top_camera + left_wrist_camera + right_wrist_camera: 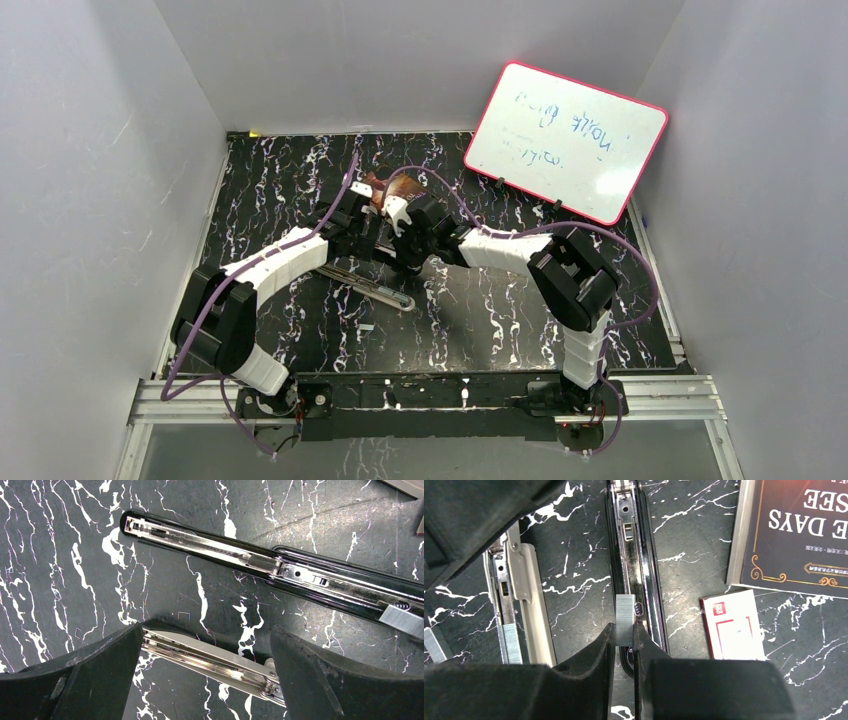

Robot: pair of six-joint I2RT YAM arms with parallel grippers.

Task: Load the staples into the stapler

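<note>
Right tool [625, 632] clenched on staples [625, 611], strip poised over open black stapler [636, 555] channel, midway between tabletop [500, 320] left and right edges; left tool [206, 635] released, jaws wide, straddling silver rail [200, 662].

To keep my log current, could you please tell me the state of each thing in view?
Black-and-chrome stapler: swung open, inside exposed.
Silver-grey metal staple strip: pinched above the open stapler.
Right gripper: shut on the strip.
Left gripper: open over the silver metal arm.
</note>
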